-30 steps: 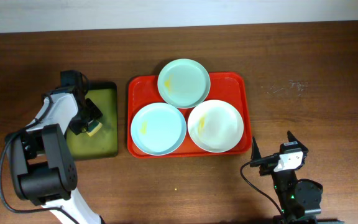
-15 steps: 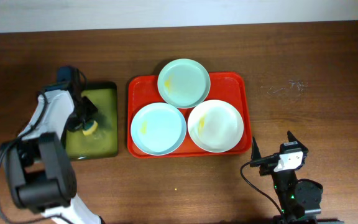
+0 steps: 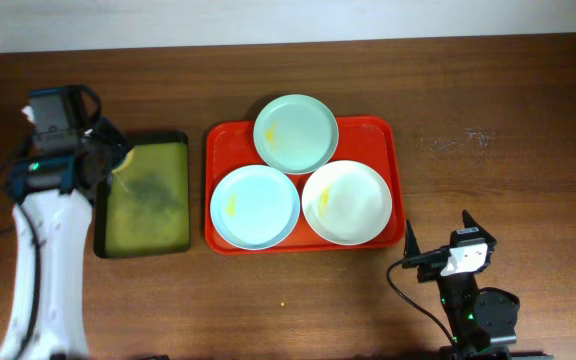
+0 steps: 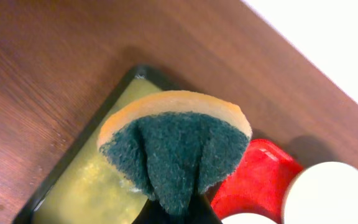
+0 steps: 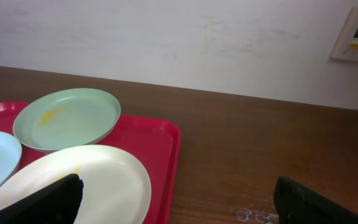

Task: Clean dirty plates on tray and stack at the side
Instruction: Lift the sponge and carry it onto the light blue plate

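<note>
Your left pincer [image 4: 174, 215] is pinched on a sponge [image 4: 176, 146]. The sponge is folded, so its dark green scouring face bulges out under an orange-yellow back. From overhead, the pincer sits over the far left corner of the black tray [image 3: 158, 222], whose greenish inside looks wet and mottled.

Just to the right of that tray, and not touching it, the red tray [image 3: 394, 170] lies on the desk [image 3: 508, 100] with all three plates on it:
- The mint green plate [image 3: 296, 132] is farthest back. Its rim sticks out over the tray's far edge, and it has a yellow smear on its left half.
- The pale blue plate [image 3: 255, 205] is at the near left, also with a yellow smear.
- The white plate [image 3: 344, 203] is at the near right, with a faint mark.

The three plates are crowded rim to rim.

Your right pincer [image 3: 438, 233] is spread wide and empty. It is well above the bare desk, near the red tray's near right corner.
</note>
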`<state>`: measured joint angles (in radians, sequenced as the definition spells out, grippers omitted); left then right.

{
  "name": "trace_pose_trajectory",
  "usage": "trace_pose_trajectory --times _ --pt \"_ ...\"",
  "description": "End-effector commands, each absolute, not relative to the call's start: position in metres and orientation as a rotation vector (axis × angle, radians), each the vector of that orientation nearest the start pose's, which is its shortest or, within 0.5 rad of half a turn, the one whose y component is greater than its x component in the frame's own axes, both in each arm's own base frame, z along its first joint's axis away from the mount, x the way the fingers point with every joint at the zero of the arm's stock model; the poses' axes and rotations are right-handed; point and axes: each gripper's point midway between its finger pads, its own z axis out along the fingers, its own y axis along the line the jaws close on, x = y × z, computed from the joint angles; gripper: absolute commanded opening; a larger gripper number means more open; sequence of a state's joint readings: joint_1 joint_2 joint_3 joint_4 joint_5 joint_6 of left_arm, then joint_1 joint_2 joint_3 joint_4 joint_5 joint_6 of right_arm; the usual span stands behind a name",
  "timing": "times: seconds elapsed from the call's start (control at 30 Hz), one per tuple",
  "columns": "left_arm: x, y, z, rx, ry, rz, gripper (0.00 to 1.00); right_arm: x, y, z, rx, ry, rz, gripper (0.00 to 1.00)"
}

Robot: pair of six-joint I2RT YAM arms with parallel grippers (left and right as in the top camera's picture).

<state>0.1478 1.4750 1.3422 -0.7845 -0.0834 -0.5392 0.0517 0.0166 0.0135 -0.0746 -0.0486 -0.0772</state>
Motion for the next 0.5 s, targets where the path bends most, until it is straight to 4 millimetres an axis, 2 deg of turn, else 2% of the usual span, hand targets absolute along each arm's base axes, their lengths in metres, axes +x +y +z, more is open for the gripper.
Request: trace_pose_trajectory --times 0.0,0.07,0.1,0.13,0.23,0.27,0.33,0.4,0.47 --pt "0.387 0.069 0.101 -0.915 2.585 -0.001 0.00 0.246 0.018 0.155 -0.123 1.649 0.016 0.99" --pt "0.384 0.068 0.060 -0.915 2.698 0.021 0.00 0.246 0.018 0.155 -0.123 1.649 0.016 0.99" --pt "0.384 0.063 0.045 -0.848 2.766 -0.001 0.00 0.246 0.018 0.155 -0.123 1.649 0.016 0.99" --pt "0.388 0.059 0.041 -0.733 2.820 -0.032 0.00 0.246 0.018 0.155 -0.123 1.649 0.016 0.99" --pt "0.396 0.062 0.086 -0.715 2.781 -0.034 0.00 0.246 0.018 0.155 -0.123 1.649 0.016 0.99" --pt "0.399 0.062 0.112 -0.706 2.744 -0.039 0.00 0.246 0.018 0.155 -0.123 1.648 0.016 0.99" --pt "0.404 0.059 0.181 -0.664 2.623 -0.077 0.00 0.246 0.018 0.155 -0.123 1.649 0.016 0.99" --pt "0.402 0.054 0.228 -0.627 2.516 -0.106 0.00 0.246 0.018 0.155 -0.123 1.649 0.016 0.98" --pt "0.394 0.050 0.250 -0.601 2.461 -0.115 0.00 0.246 0.018 0.155 -0.123 1.649 0.016 0.99"
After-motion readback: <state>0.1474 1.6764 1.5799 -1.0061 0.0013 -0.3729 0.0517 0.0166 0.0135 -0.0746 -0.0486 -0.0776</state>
